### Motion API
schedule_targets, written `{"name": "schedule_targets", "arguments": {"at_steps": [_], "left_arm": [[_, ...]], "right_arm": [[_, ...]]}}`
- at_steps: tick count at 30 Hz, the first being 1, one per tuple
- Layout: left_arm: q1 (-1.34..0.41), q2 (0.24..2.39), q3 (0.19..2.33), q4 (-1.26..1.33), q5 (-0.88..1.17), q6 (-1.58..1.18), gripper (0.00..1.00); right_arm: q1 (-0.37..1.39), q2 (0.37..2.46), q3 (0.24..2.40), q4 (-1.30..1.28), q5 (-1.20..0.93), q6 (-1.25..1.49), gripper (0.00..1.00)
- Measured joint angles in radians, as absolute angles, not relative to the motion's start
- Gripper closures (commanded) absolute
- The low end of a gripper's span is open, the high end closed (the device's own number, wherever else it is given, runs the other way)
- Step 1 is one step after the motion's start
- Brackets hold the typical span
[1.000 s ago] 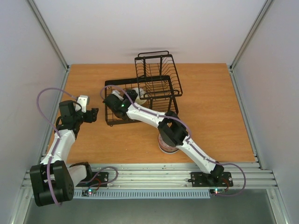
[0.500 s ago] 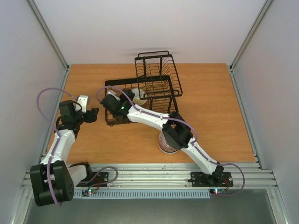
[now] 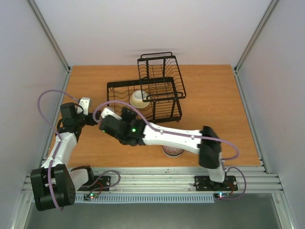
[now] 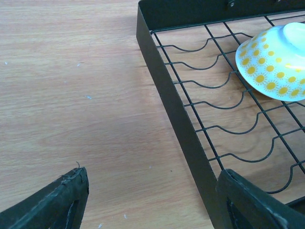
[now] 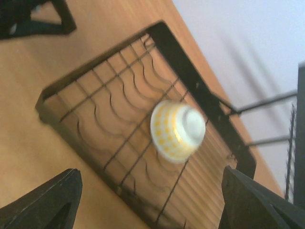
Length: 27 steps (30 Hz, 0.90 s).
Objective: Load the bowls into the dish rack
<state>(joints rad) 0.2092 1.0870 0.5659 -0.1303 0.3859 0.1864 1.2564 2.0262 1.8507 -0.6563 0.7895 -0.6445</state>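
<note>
Right wrist view: a yellow-dotted bowl [image 5: 177, 130] lies upside down in the lower basket of the rack [image 5: 200, 88]. The right gripper [image 5: 152, 171] hangs above it, wide and empty. The left gripper [image 4: 152, 174] is wide too. The next move is probably to fetch the patterned bowl [image 3: 172, 151] at the near edge of the table [image 3: 214, 105].

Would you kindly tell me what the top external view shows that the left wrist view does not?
Only the top external view shows the raised upper basket, the left arm, the right arm and a second bowl partly under that arm. Only the left wrist view shows the yellow flower print on the racked bowl. Both show that bowl in the lower basket and the wooden table.
</note>
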Motion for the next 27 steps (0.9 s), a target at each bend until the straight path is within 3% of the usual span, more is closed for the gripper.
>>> {"name": "schedule_targets", "arguments": {"at_steps": [5,11,20,27], "left_arm": [[0.209,1.087,0.566,-0.130,0.401,0.186,0.26],[0.209,1.087,0.566,-0.130,0.421,0.186,0.25],[0.210,1.085,0.556,-0.131,0.483,0.189,0.25],[0.210,1.085,0.554,-0.131,0.512,0.191,0.25]], "right_arm": [[1.348,1.727,1.559,-0.698,0.819,-0.455,0.39],[1.418,1.401,1.408,-0.913,0.868,-0.071,0.54],[1.408,1.166,1.225,-1.442,0.900,0.545,0.63],[1.311,0.965,1.065,-1.419,0.801,0.570,0.65]]}}
